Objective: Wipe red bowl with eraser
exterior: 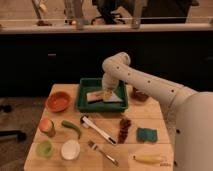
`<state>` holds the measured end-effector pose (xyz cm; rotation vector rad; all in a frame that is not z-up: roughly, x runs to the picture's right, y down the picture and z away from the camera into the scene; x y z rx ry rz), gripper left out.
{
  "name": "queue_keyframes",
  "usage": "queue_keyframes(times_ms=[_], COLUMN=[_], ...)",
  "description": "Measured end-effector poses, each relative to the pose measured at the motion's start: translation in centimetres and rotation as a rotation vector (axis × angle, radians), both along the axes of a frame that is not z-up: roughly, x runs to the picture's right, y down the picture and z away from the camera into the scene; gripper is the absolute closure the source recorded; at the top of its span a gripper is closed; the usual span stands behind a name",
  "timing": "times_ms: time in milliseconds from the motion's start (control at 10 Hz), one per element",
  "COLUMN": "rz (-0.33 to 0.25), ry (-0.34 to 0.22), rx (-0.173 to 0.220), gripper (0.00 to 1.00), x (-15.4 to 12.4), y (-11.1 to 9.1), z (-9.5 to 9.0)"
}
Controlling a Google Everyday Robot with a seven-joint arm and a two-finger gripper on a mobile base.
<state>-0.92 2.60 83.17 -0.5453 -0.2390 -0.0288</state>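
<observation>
The red bowl (58,101) sits at the table's left edge, left of the green tray (118,105). My gripper (107,94) hangs low over the middle of the tray, on the white arm reaching in from the right. It is shut on a small tan block, the eraser (107,93), whose black layer I cannot make out. A pale flat piece (96,97) lies in the tray right beside the gripper, on its right. The bowl is about a tray's width left of the gripper and nothing touches it.
A dark maroon bowl (140,95) stands right of the tray. In front lie a white-handled tool (97,129), a dark cluster (124,129), a teal sponge (147,134), a fork (102,152), a banana (147,159), a green pepper (71,128), a cup (45,148) and a white bowl (70,149).
</observation>
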Motion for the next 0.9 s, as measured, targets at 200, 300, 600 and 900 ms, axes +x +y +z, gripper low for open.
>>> queue_keyframes(times_ms=[200, 300, 600, 900], rz=[-0.012, -0.014, -0.004, 0.018], ry=[-0.005, -0.002, 0.018, 0.032], rx=[-0.007, -0.012, -0.027, -0.041], gripper=[0.86, 0.86, 0.86, 0.86], x=[-2.7, -4.3, -8.5, -9.4], y=[0.1, 0.1, 0.2, 0.2], z=[0.5, 0.9, 1.6, 1.9])
